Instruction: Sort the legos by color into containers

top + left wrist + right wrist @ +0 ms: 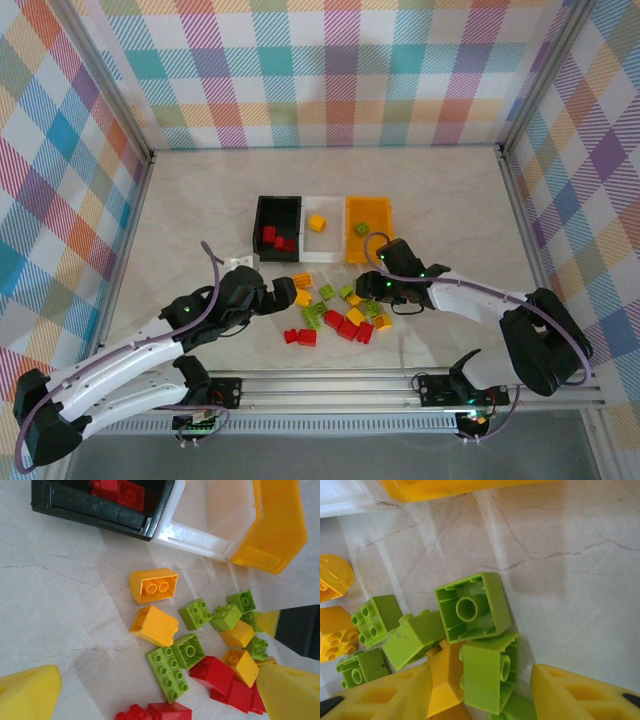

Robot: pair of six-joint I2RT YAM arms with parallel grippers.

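Pale marble-veined table (200,220), smooth and faintly glossy, sits boxed in by plaid cloth walls (330,70) on three sides, and an aluminium rail (330,380) runs along my near edge.

I take the white bin (330,243) as my marker. It is thin, slightly translucent plastic, and a single yellow brick (316,222) lies in it. The black bin (260,225) touches its left wall and holds red bricks (275,238). The orange bin (372,212) touches its right wall and holds one lime brick (360,229).

The loose legos (335,312) lie in a scatter on the near side of the white bin: chunky, hard-edged and round-studded, in red, yellow-orange and lime. One orange brick (154,585) lies hollow side up just near the white bin's front wall. An upturned lime brick (472,607) shows its inner tube.

The left jaws hang near-left of the white bin, spread wide with nothing between their ribbed yellow fingertips (27,692). The right jaws hang near-right of it. Their fingertips (575,695) are parted around a lime brick on its side (487,680), and a gap still shows beside it.

Bare table lies open beyond the white bin and far out to both sides.
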